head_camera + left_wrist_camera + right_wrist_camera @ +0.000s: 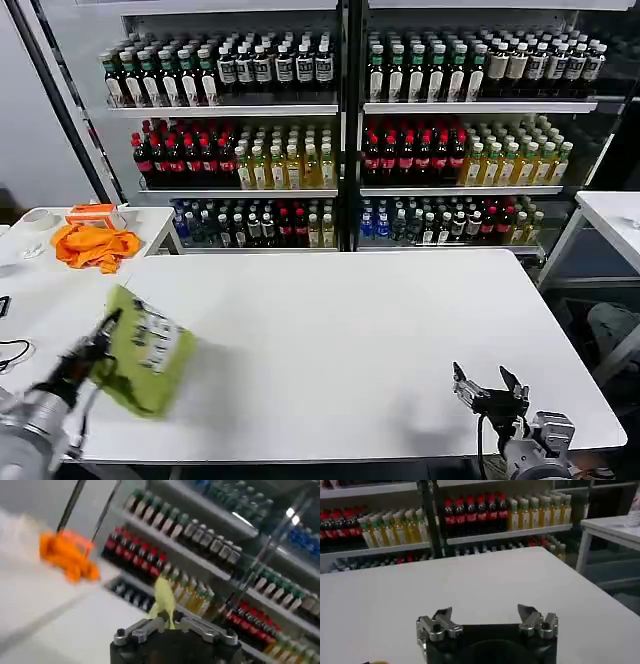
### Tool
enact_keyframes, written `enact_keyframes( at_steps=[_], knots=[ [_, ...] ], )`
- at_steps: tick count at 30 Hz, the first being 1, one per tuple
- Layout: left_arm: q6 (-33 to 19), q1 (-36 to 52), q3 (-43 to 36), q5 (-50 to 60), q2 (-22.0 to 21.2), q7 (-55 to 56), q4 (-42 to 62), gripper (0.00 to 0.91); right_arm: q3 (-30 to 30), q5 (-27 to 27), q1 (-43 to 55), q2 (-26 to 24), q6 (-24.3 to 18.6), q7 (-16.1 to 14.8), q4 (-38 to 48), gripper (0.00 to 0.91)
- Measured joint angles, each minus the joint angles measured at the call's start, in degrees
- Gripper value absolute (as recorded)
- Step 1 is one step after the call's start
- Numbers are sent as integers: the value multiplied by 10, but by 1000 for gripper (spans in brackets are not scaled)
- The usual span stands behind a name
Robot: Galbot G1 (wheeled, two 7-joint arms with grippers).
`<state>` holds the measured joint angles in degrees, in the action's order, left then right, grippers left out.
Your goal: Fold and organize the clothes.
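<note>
Left claw (108, 325) is clenched on the folded lime T-shirt (148, 352), carrying it well above the white counter (350, 340) at its near left corner; from the left wrist a lime fold (164, 600) sticks up between the closed fingers. Right claw (490, 388) hovers released, fingers spread, over the counter's near right edge. Behind, shelves of bottles (340, 150) fill the wall, and an orange cloth (95, 245) lies on a side table.

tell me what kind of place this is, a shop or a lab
Probably a lab or test room staged as a shop. Drink shelves packed with bottles line the back like a store, but white tables stand in front, and the left gripper holds a folded lime T-shirt there.
</note>
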<state>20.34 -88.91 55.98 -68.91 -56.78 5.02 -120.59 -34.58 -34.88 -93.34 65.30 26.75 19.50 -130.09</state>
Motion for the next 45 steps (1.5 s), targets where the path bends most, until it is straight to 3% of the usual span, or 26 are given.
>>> enact_keyframes(
  at_steps=[6,14,20,34,45],
  knots=[
    [4,-10,-11,112,35,-21,-13,20,3,2,2,2,-5,-1,5,907],
    [-31,4,-154,378,22,-28,29,20,-4,2,-2,2,-6,-1,4,907],
    [-40,22,-242,486,15,-26,29,20,-5,6,-8,7,-7,-1,-1,907],
    [10,82,-382,497,-16,9,13,20,-10,12,-14,12,-7,-1,-6,907],
    [24,163,-476,439,-82,62,55,20,-18,13,-13,11,-7,0,-9,907]
  ],
)
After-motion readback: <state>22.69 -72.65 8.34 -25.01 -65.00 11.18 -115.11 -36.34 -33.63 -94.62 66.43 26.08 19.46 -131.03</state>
